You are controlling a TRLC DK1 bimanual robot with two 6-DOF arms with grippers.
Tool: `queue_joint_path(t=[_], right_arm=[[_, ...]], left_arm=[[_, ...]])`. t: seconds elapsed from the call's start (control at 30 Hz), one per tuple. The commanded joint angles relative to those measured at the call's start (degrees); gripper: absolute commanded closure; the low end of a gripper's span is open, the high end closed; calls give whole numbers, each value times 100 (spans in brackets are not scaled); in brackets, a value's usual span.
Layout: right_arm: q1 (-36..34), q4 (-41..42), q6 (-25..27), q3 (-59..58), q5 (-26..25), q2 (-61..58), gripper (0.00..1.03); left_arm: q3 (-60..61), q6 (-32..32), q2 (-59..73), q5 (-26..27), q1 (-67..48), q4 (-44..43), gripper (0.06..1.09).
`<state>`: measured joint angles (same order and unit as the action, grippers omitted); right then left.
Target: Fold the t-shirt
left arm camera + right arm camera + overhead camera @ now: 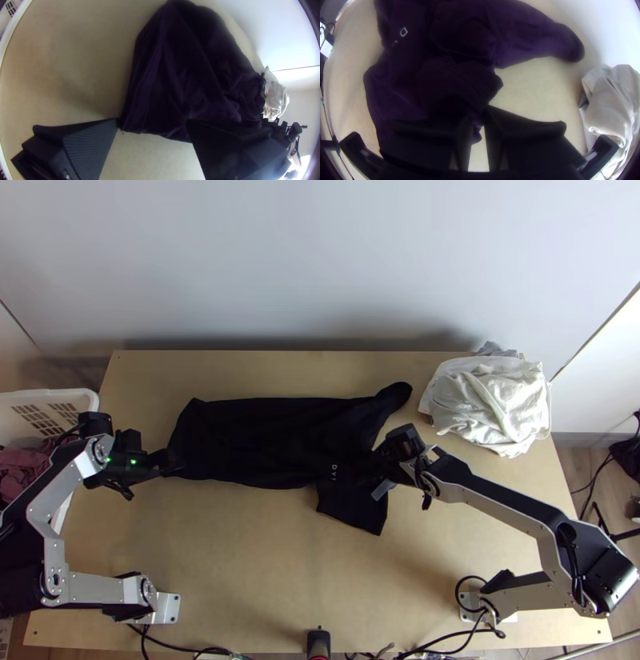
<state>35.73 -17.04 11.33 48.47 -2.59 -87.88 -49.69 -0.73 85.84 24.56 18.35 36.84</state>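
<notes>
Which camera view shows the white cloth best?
The top view: the white cloth lies bunched on the table, fully in frame. The right wrist view shows it nearer, but cut off by the edge; the left wrist view shows it small and distant.

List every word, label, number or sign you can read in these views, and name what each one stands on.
On the black t-shirt: a short row of small pale letters, too small and incomplete for me to quote as a word.
On the white cloth and the white basket: no text that I can make out.
</notes>
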Motion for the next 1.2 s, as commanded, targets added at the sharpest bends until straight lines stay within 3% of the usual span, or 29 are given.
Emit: queue_joint_path(t=[0.0, 0.07, 0.1, 0.13, 0.17, 0.2, 0.23, 0.63, 0.77, 0.9, 1.03, 1.17], right_arm=[[-4, 7, 27, 58, 4, -10, 88], [-31, 7, 44, 75, -5, -10, 88], [-31, 7, 44, 84, -5, -10, 88], [-39, 7, 53, 101, -5, -10, 88], [-48, 7, 71, 101, -5, -10, 88], [-57, 7, 80, 93, -5, -10, 88], [-57, 7, 88, 84, -5, -10, 88], [22, -1, 36, -233, 4, 42, 88], [-92, 7, 71, -558, 4, 113, 89], [-101, 201, 88, -1085, -5, 429, 89], [-532, 341, 361, -1331, -5, 543, 89], [-892, 377, 519, -1314, 4, 666, 89]], left_arm=[[47, 82, 126, 14, -121, -89, 11], [56, 64, 178, 14, -183, -107, 11], [47, 56, 222, 14, -209, -98, 17], [47, 38, 249, 5, -218, -98, 30], [39, 64, 249, 5, -218, -124, 52], [12, 91, 249, 14, -218, -142, 80], [-14, 64, 240, 23, -226, -133, 93], [-85, -190, -182, 49, -139, 78, 94], [-85, -595, -613, 93, -103, 667, 94], [56, -964, -1316, 568, -270, 1546, 93], [557, -955, -2221, 638, -701, 1537, 92], [909, -516, -2520, 647, -1299, 1414, 92]])
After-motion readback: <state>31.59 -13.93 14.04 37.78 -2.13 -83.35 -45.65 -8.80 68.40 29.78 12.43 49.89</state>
